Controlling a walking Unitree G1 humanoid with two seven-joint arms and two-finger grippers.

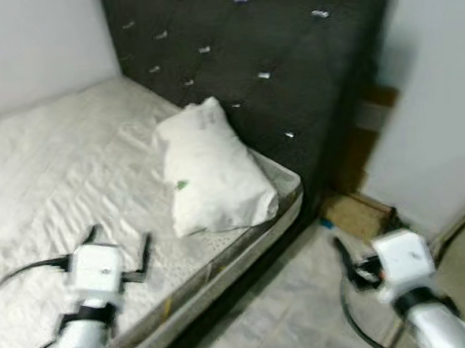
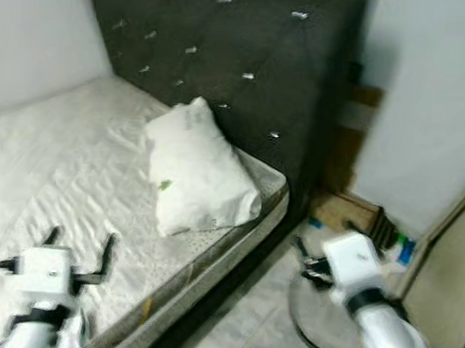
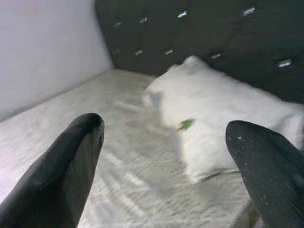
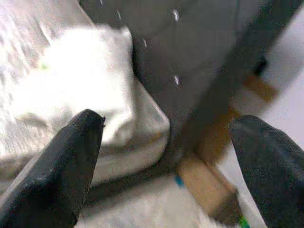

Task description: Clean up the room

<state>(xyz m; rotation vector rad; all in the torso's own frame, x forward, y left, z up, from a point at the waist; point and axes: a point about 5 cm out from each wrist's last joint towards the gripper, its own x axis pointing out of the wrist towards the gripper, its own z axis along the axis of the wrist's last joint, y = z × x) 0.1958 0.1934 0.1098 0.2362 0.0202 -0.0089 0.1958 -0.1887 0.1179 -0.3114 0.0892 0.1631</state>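
A white pillow [image 1: 213, 171] with a small green mark lies on the bare white mattress [image 1: 51, 177], at the corner by the dark tufted headboard [image 1: 264, 46]. My left gripper [image 1: 118, 242] hovers open over the mattress near its front edge, a short way before the pillow, with nothing between its fingers. In the left wrist view the pillow [image 3: 213, 118] sits ahead of the spread fingers [image 3: 76, 156]. My right gripper [image 4: 168, 121] is open and empty, high over the floor beside the bed, pointing at the bed's corner.
A brown cardboard box [image 1: 353, 214] lies on the floor between the headboard and the white wall [image 1: 442, 114]. Small blue and green items [image 2: 401, 250] sit by the wall. Grey floor [image 1: 288, 312] runs along the bed's side.
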